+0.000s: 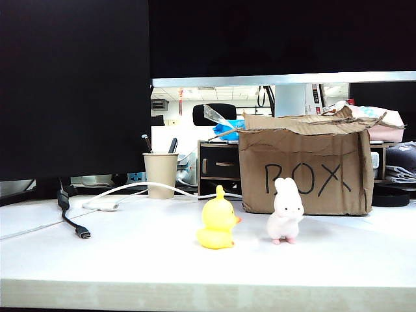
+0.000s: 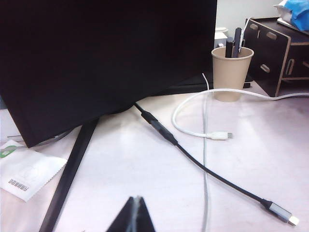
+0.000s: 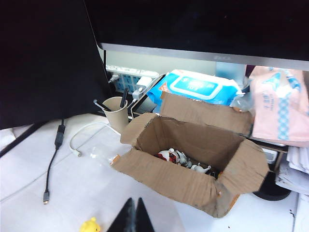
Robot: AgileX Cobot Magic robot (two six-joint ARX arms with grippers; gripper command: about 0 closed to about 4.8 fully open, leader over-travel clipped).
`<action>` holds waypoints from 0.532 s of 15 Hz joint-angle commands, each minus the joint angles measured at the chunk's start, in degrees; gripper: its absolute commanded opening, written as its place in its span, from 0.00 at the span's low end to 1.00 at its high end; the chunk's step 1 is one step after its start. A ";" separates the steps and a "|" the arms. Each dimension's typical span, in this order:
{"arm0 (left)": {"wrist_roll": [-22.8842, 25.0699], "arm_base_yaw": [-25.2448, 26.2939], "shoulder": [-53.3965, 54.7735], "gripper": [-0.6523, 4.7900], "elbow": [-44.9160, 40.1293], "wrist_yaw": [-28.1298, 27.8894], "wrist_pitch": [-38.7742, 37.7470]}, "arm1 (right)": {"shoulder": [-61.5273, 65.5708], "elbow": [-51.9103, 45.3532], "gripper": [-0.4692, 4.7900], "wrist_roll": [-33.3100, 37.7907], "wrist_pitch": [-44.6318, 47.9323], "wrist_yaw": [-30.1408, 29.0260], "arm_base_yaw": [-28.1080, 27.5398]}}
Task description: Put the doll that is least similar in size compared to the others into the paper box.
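Right wrist view: the closed, empty right gripper (image 3: 133, 215) hangs over the white desk (image 3: 72, 193), brown cardboard paper box (image 3: 190, 186) at one o'clock; small white doll probably inside. Left gripper (image 2: 135, 215) closed, far off.

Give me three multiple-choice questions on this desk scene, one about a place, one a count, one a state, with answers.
1. Where is the rabbit? A in front of the paper box; B inside the paper cup; C on the monitor.
2. How many dolls stand on the table? A one; B two; C four.
3. The right pincer is: A shut; B open; C holding the duck.

Answers: 1 A, it stands before the lettering. 2 B, duck and rabbit. 3 A, tips meet, nothing between them.
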 commanded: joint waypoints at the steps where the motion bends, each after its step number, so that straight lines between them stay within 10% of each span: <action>1: 0.02 -0.09 0.00 0.11 0.00 0.28 0.31 | -4.35 0.48 0.08 0.22 -0.46 0.13 -0.09; 8: 0.02 -0.09 0.00 0.11 0.00 0.28 0.31 | -11.19 0.48 0.08 0.22 -0.46 0.09 -0.11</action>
